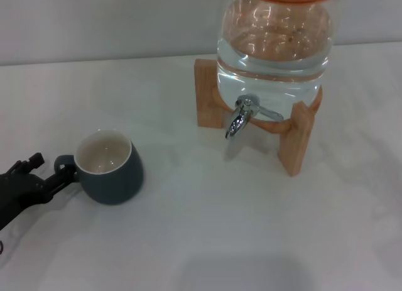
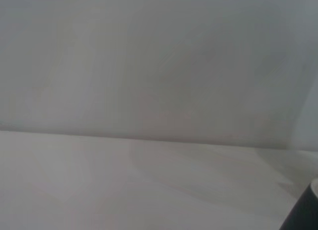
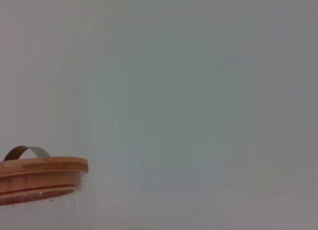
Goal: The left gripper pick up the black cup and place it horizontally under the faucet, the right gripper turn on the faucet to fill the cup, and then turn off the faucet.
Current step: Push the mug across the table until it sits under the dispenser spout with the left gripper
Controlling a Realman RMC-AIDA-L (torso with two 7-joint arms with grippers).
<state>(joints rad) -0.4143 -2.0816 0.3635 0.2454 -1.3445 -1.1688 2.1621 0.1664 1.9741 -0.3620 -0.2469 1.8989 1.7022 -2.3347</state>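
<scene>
The black cup [image 1: 112, 167] stands upright on the white table, left of centre in the head view, cream inside showing and empty, its loop handle pointing left. My left gripper [image 1: 49, 171] is at the far left edge, low over the table. Its fingers [image 1: 30, 163] are spread, and the lower one reaches the cup's handle. A dark sliver of the cup [image 2: 304, 212] shows in the left wrist view. The faucet [image 1: 242, 115], chrome with its lever, juts from the glass water jar [image 1: 273, 46] at the back right, well away from the cup. My right gripper is out of view.
The jar sits in a wooden stand [image 1: 296, 139] whose legs rest on the table [image 1: 207, 222]. The jar's wooden lid [image 3: 39, 173] with a metal handle shows in the right wrist view. A pale wall runs behind the table.
</scene>
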